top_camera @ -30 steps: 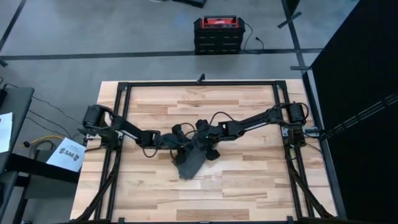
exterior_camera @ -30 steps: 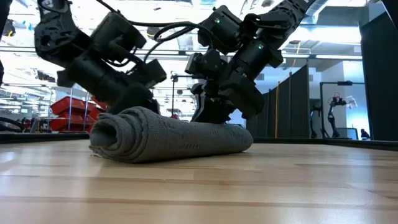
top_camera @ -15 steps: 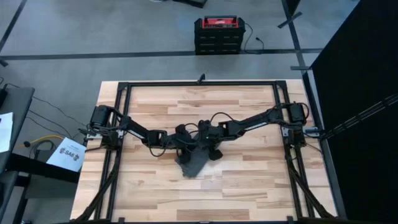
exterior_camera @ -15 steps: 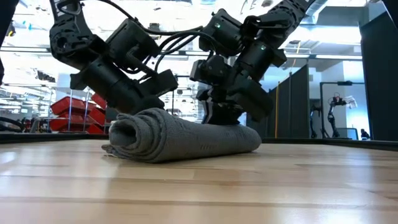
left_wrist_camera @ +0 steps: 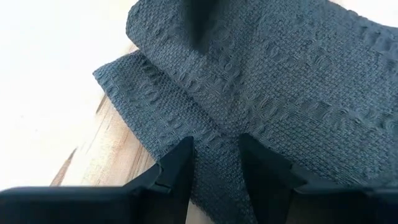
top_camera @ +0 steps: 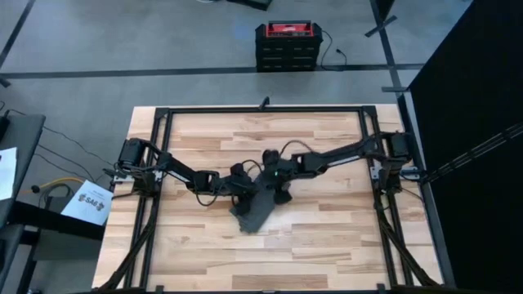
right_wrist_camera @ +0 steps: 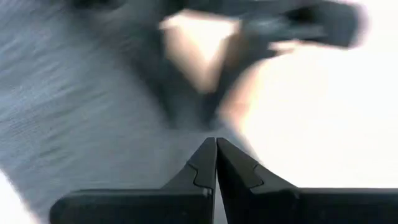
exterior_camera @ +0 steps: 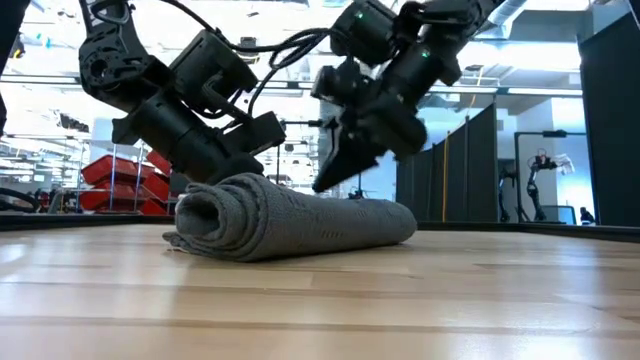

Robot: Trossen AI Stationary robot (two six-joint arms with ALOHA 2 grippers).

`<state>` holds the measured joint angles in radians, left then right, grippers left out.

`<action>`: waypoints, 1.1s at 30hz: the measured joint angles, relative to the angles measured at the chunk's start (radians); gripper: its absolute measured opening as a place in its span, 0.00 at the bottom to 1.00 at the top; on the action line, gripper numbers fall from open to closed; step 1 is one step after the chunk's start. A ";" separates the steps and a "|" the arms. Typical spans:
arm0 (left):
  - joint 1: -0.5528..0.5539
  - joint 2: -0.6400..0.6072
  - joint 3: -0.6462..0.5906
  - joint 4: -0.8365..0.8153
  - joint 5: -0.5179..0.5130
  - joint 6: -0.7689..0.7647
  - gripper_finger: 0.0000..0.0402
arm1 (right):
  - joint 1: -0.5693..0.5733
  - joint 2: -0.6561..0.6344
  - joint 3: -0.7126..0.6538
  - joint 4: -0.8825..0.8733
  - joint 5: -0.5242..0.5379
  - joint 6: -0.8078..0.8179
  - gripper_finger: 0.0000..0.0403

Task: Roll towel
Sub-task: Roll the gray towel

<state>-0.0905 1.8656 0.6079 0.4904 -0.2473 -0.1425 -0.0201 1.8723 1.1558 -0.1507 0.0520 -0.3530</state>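
Observation:
The dark grey towel [top_camera: 253, 211] lies rolled into a thick roll [exterior_camera: 300, 222] on the wooden table's middle, resting on its underside. My left gripper [left_wrist_camera: 216, 146] reaches in from the table's left and is open, its fingertips down at the roll's far upper side [exterior_camera: 240, 168]. My right gripper [exterior_camera: 322, 186] hangs shut just above the roll's top, slanting down from the right, touching nothing; its wrist view is blurred [right_wrist_camera: 216, 142]. My left gripper has its two spread fingertips [left_wrist_camera: 186, 149] on the towel's outer layer [left_wrist_camera: 214, 127], close to a loose edge that lies on the wood. Cloth fills the gap between them. The fingers slant down from the table's left. The roll lies on the table.
Black frame rails [top_camera: 261, 109] run round the tabletop. A red and black box [top_camera: 284, 45] stands on the floor beyond the far edge. Bare wood [top_camera: 270, 257] stretches from the roll toward the near edge.
My left gripper has pushed toward the table's right, and the roll has slid a little that way. My right gripper, which was down on the roll's top, has lifted clear of it, staying shut.

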 joint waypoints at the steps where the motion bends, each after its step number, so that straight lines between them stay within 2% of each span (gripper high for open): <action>1: 0.000 0.000 0.000 0.000 0.003 0.000 0.29 | -0.011 -0.004 0.001 -0.004 0.002 0.000 0.00; 10: -0.001 0.000 0.000 0.002 0.004 0.000 0.29 | -0.013 0.048 -0.072 0.040 -0.029 0.044 0.00; 16: -0.001 0.000 -0.001 0.003 0.004 0.003 0.29 | -0.013 -0.014 -0.084 0.017 0.109 0.029 0.00; 20: -0.001 0.000 -0.001 0.005 0.005 0.004 0.29 | -0.040 -0.050 -0.081 0.019 0.122 0.041 0.00; 28: -0.001 0.000 -0.002 0.006 0.006 0.015 0.29 | -0.065 0.053 -0.082 0.011 0.108 0.041 0.00; 33: -0.001 0.000 -0.002 0.005 0.006 0.015 0.29 | -0.053 0.057 -0.078 -0.035 0.116 0.073 0.00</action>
<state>-0.0915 1.8656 0.6060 0.4953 -0.2413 -0.1276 -0.0731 1.9290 1.0782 -0.1852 0.1680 -0.2795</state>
